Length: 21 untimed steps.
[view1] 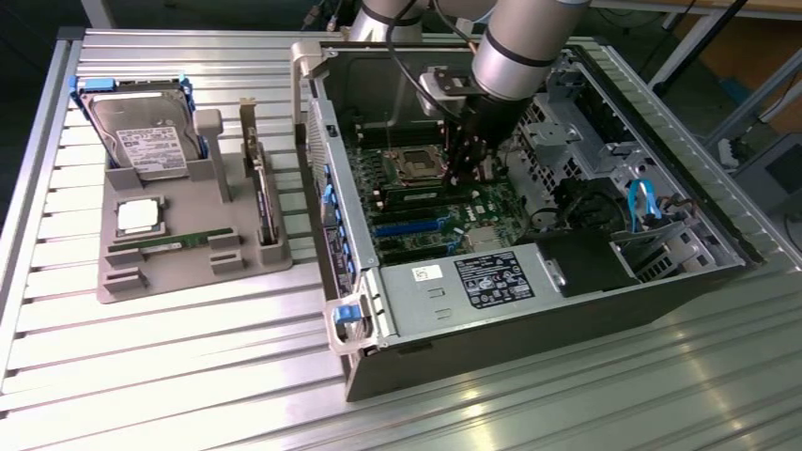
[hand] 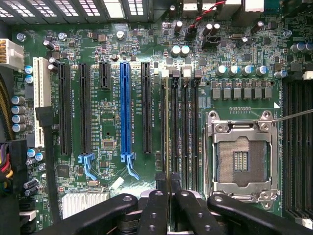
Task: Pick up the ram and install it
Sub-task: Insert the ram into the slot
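Note:
My gripper [view1: 471, 175] reaches down into the open computer case [view1: 376, 348], over the motherboard [hand: 107, 132]. Its two dark fingers [hand: 155, 210] are pressed nearly together in the wrist view. Between them is the ram [hand: 168, 127], seen edge-on as a thin line, and the gripper [hand: 168, 193] is shut on it. The ram stands in line with the memory slot farthest from the empty processor socket [hand: 242, 159]. Whether it touches the slot I cannot tell. A second green ram stick [view1: 169, 242] lies on the grey tray [view1: 188, 282] at the exterior view's left.
The tray also carries a hard drive [view1: 145, 136], a square silver processor [view1: 138, 216] and an upright expansion card [view1: 263, 197]. Beside the memory slots run black card slots and a blue one [hand: 124, 107]. The power supply [view1: 495, 277] and drive cages [view1: 652, 225] crowd the case.

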Each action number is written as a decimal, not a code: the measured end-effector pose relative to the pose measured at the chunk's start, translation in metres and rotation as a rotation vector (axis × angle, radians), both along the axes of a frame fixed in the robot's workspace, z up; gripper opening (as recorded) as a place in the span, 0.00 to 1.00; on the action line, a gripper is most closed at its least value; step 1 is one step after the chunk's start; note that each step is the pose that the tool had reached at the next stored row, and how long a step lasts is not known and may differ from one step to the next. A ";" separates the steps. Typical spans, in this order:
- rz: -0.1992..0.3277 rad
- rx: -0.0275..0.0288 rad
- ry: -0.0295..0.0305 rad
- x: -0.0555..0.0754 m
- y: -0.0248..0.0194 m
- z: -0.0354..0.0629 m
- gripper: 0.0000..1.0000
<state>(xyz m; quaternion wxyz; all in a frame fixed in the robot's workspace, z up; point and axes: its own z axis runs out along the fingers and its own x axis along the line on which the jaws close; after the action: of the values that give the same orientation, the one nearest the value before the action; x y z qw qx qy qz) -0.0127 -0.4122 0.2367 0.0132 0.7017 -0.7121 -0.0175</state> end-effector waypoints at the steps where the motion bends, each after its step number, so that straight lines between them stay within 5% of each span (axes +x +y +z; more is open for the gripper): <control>1: 0.000 -0.0001 0.0000 0.000 -0.0005 -0.0001 0.12; 21: 0.000 0.0000 0.0000 0.000 -0.0044 -0.0029 0.12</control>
<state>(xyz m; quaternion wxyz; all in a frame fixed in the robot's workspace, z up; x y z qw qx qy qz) -0.0127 -0.4166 0.2339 0.0132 0.7017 -0.7121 -0.0175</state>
